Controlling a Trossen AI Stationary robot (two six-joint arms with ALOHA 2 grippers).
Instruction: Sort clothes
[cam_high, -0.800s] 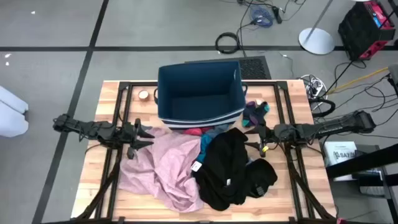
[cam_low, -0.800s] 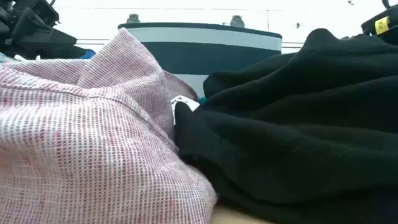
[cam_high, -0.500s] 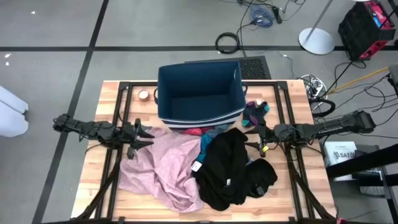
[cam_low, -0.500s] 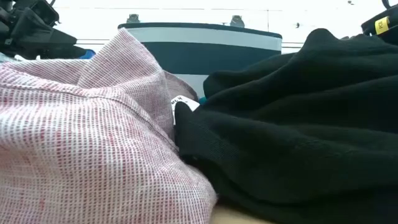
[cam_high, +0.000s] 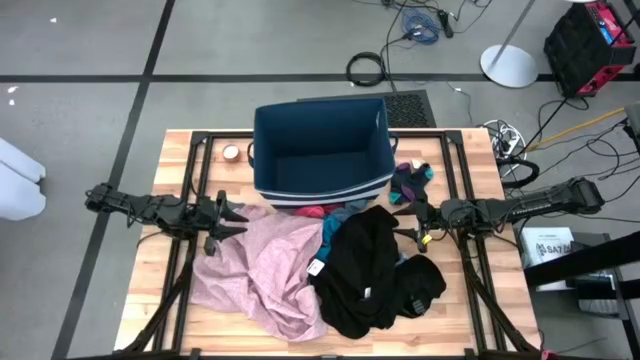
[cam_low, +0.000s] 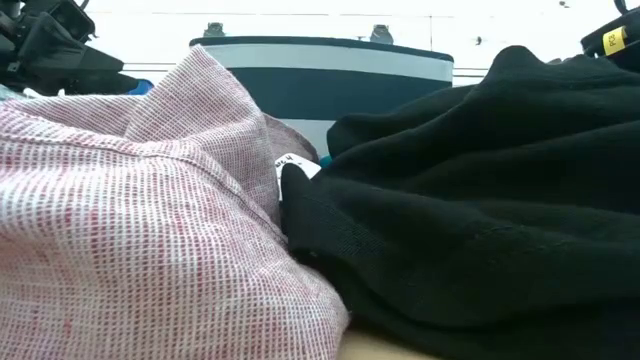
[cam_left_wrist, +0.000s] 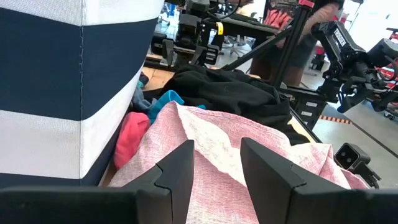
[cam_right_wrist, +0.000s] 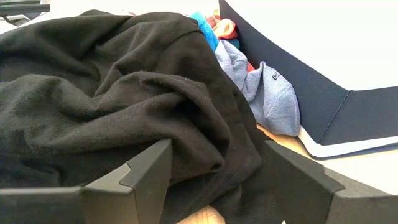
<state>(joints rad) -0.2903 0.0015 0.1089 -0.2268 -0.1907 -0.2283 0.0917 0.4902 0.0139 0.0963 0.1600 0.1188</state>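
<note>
Currently we see both grippers spread, holding nothing: left gripper (cam_high: 236, 219) at the pink garment (cam_high: 262, 272), right gripper (cam_high: 404, 224) at the black garment (cam_high: 362, 268), mid-table (cam_high: 160, 300). White tag (cam_low: 288, 163) unreadable.

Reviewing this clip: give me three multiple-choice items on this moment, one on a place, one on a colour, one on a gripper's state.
1. Where does the pink garment lie?
A. inside the bin
B. on the table, left of the black garment
C. on the floor

2. What colour is the bin?
A. dark blue
B. red
C. yellow

3. How is the right gripper?
A. shut on a sock
B. holding the bin
C. open, holding nothing

Answers: 1 B, the high view shows it spread on the table in front of the left gripper. 2 A, its walls are dark blue with a white-striped base. 3 C, the right wrist view shows its fingers spread apart before the black garment.
</note>
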